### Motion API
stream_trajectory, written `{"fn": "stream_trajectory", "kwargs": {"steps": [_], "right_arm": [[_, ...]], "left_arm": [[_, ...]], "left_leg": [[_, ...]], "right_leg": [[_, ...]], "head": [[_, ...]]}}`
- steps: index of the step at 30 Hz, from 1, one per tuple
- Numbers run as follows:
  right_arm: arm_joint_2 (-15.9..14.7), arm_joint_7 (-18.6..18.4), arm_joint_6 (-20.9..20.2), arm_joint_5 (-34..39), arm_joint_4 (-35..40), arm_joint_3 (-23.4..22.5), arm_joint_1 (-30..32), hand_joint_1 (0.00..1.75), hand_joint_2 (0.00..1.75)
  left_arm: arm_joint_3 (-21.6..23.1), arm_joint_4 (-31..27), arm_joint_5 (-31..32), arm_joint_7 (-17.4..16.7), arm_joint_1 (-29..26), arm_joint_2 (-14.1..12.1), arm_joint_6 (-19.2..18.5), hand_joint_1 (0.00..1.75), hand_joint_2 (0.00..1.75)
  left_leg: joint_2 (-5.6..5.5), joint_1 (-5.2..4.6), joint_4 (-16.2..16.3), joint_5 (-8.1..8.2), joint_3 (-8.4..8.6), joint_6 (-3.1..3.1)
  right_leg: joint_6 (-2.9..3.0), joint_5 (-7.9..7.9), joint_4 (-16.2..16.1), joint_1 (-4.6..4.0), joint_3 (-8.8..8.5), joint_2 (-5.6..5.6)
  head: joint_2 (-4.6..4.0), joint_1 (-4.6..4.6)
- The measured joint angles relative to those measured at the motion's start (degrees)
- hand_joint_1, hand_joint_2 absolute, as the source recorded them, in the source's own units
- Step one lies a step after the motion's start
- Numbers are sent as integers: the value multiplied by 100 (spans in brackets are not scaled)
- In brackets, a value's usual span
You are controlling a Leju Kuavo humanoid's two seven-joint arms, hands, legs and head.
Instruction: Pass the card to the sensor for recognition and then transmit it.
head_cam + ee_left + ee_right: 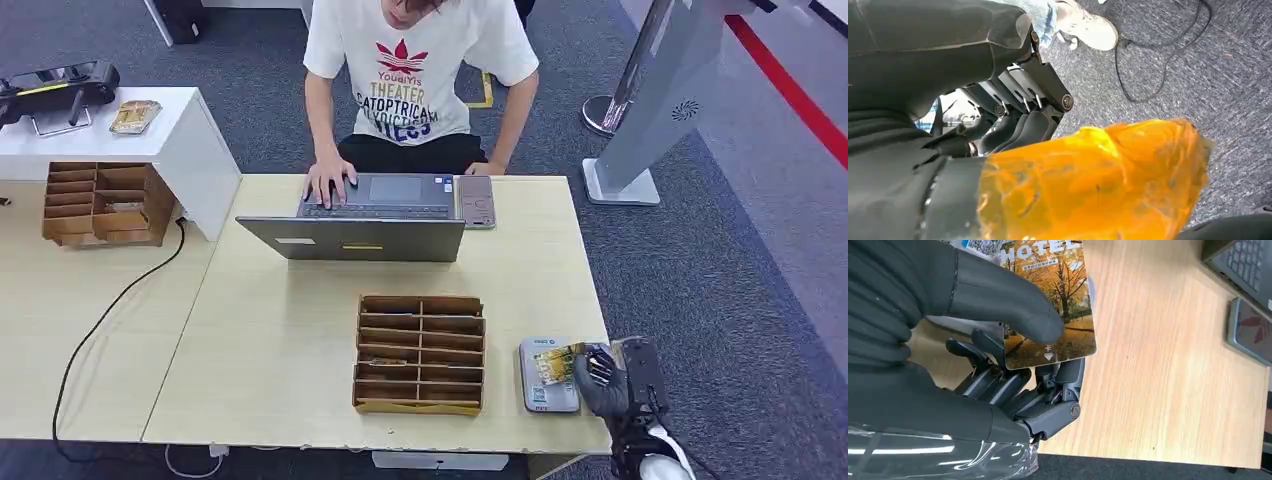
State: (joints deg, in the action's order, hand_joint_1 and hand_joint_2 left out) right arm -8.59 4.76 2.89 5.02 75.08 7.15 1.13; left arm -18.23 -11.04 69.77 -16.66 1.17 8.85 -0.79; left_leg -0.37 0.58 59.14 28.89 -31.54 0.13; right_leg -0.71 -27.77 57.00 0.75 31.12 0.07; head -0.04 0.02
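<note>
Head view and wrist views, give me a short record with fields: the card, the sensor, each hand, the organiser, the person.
card: autumn-tree picture card, held over the sensor
sensor: grey reader near the table's front right corner
right hand: pinches the card between thumb and fingers
left hand: fingers curled, nothing seen in them, above carpet
organiser: brown compartment tray beside the sensor
person: seated across the table, hand on laptop

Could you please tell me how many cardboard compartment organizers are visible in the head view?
2: one organizer in the middle of the near table, in front of the laptop; another organizer on the left table beside the white cabinet.
</note>
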Motion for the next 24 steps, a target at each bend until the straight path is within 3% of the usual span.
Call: {"fn": "stream_trajectory", "kwargs": {"steps": [24], "right_arm": [[-142, -288, 289, -1104, 57, 271, -109, 175, 175]], "left_arm": [[-144, 0, -24, 0, -1, 4, -2, 175, 0]], "left_leg": [[0, 0, 0, 0, 0, 0]], "right_leg": [[0, 0, 0, 0, 0, 0]], "head": [[0, 0]]}}
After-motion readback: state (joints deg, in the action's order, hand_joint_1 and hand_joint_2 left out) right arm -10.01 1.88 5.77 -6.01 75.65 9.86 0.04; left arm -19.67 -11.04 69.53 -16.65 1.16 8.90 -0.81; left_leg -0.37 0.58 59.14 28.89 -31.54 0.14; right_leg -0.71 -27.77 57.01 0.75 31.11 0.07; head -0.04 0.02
